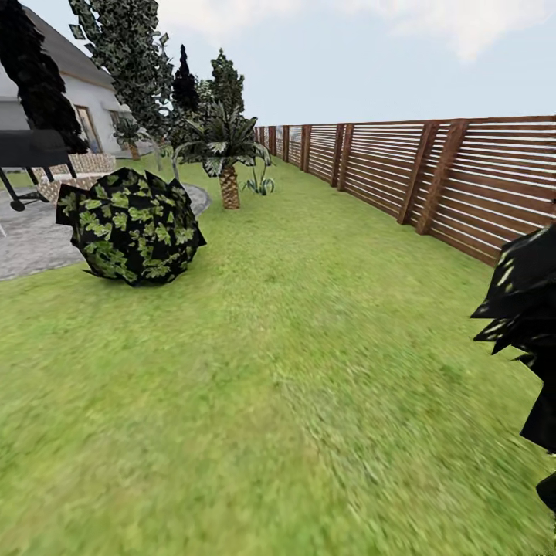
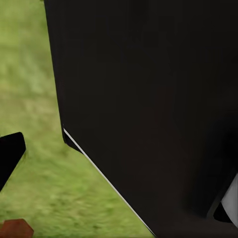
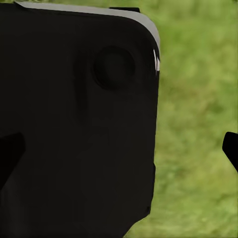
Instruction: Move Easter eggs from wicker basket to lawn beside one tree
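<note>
The lawn (image 1: 293,401) is what you have in front of you now: wide green grass that runs far ahead along a wooden fence (image 1: 432,177) on the right. The eggs, the basket and the pale leaning tree are not in front of the head camera, so I judge you are on the way and must look for them first.

On the left, at middle distance, sits a round dark bush (image 1: 130,225) beside a grey paved area (image 1: 31,239). Farther away stands a small palm (image 1: 228,154), and a white house (image 1: 85,100) is far left. Black spiky leaves (image 1: 525,309) come in at the near right edge.

Both wrist cameras look down at grass past a big black part of the robot (image 2: 148,109), probably because the arms are tucked in for driving. How far open each hand is, and whether it holds anything, I cannot tell. Where the eggs lie relative to the hands I also cannot say.
</note>
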